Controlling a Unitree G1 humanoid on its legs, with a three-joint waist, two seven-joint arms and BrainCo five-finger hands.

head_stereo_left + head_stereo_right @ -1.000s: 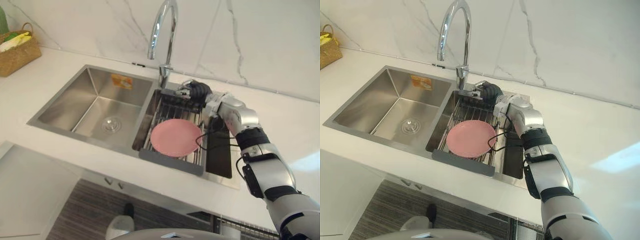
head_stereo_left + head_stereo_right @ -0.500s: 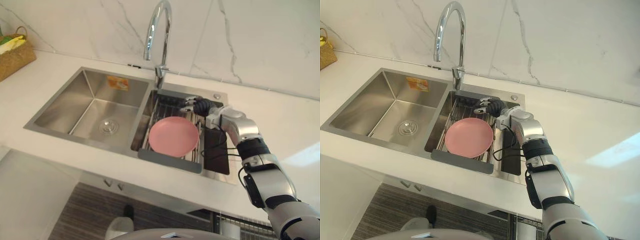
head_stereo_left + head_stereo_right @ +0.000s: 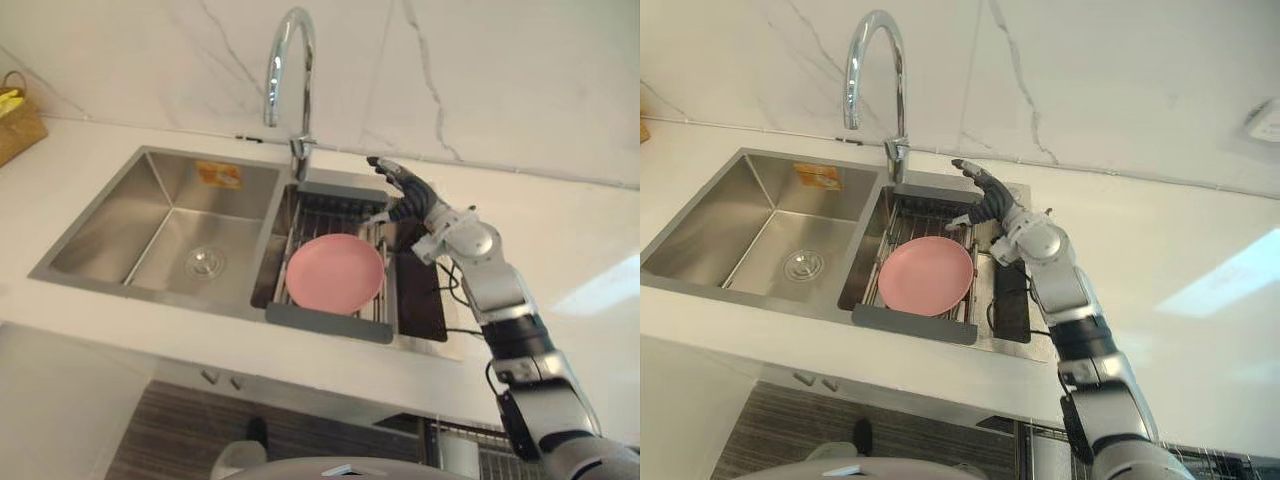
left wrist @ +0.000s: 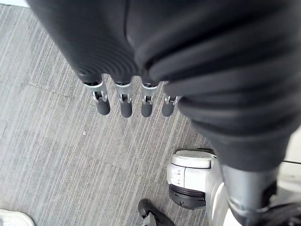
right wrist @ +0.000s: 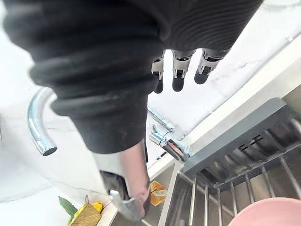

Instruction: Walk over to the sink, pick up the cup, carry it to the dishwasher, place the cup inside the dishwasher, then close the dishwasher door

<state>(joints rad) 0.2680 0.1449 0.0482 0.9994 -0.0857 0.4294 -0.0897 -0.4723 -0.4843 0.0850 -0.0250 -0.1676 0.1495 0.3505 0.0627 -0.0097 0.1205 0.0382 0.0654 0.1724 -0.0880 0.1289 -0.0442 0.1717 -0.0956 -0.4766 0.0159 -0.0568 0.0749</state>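
Hovering over the sink rack (image 3: 330,322), the right robot hand (image 3: 405,192) is open and empty; the left robot hand (image 4: 123,104) hangs open.

Open drop into the left basin (image 3: 150,215), bare down to the drain (image 3: 203,263). Right basin taken up by a wire rack (image 3: 330,322), with a pink plate (image 3: 335,273) flat across its front part; leaves bare bars at the back and a dark slot (image 3: 425,292) along the rack's right side. Faucet (image 3: 298,150) arching high at the back between the basins, near the straight-fingered right hand (image 3: 405,190) above the rack's rear right corner. Wide counter (image 3: 570,250) right of the sink. Basket (image 3: 18,125) well apart at the far left.
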